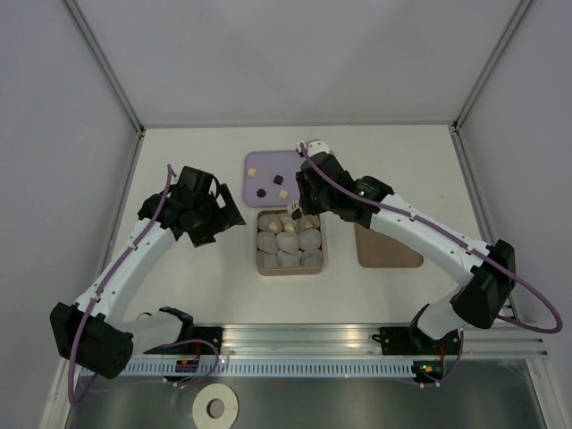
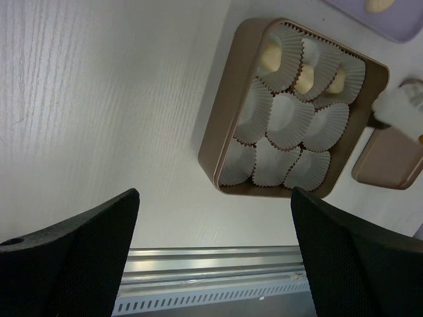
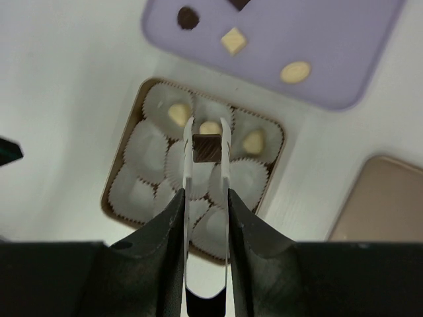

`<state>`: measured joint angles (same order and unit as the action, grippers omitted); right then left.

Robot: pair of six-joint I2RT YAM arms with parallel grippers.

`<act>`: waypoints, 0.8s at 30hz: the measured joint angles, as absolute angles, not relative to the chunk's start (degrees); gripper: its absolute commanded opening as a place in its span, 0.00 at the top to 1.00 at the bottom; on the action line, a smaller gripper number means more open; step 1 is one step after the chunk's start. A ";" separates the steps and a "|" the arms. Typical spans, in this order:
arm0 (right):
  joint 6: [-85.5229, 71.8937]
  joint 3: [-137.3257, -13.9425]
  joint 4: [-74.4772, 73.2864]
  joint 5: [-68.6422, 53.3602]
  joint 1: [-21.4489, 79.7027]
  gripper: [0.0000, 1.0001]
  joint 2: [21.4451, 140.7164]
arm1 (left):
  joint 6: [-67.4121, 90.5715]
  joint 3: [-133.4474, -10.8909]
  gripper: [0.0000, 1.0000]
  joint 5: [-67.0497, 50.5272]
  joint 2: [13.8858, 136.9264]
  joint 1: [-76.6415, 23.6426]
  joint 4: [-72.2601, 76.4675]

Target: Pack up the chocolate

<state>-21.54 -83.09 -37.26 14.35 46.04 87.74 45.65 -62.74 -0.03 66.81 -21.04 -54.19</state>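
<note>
My right gripper (image 1: 296,211) (image 3: 207,137) is shut on a dark brown square chocolate (image 3: 207,147) and holds it above the back row of the brown box (image 1: 261,243) (image 3: 121,176). The box is filled with white paper cups. Three back cups hold pale chocolates (image 3: 177,113) (image 3: 254,141) (image 2: 271,57). The purple tray (image 1: 268,162) (image 3: 337,46) behind the box carries a few loose pieces, a cream square (image 3: 233,41) and a dark one (image 3: 188,18) among them. My left gripper (image 1: 223,219) (image 2: 215,198) is open and empty, left of the box (image 2: 228,92).
The flat brown lid (image 1: 390,248) (image 3: 383,198) (image 2: 390,158) lies right of the box. An aluminium rail (image 1: 304,335) (image 2: 211,264) runs along the table's near edge. White walls enclose the table on three sides.
</note>
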 measured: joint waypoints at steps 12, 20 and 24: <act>-30.50 -75.66 -43.81 17.65 55.31 0.80 86.15 | 45.63 -62.74 0.01 -0.03 66.70 -21.04 -54.19; -31.62 -75.18 -43.44 21.21 55.18 0.80 86.76 | 45.63 -62.74 0.00 -0.03 66.67 -21.04 -54.22; -31.81 -73.89 -43.18 21.98 55.18 0.79 87.02 | 45.63 -62.74 0.00 -0.03 66.26 -21.04 -54.22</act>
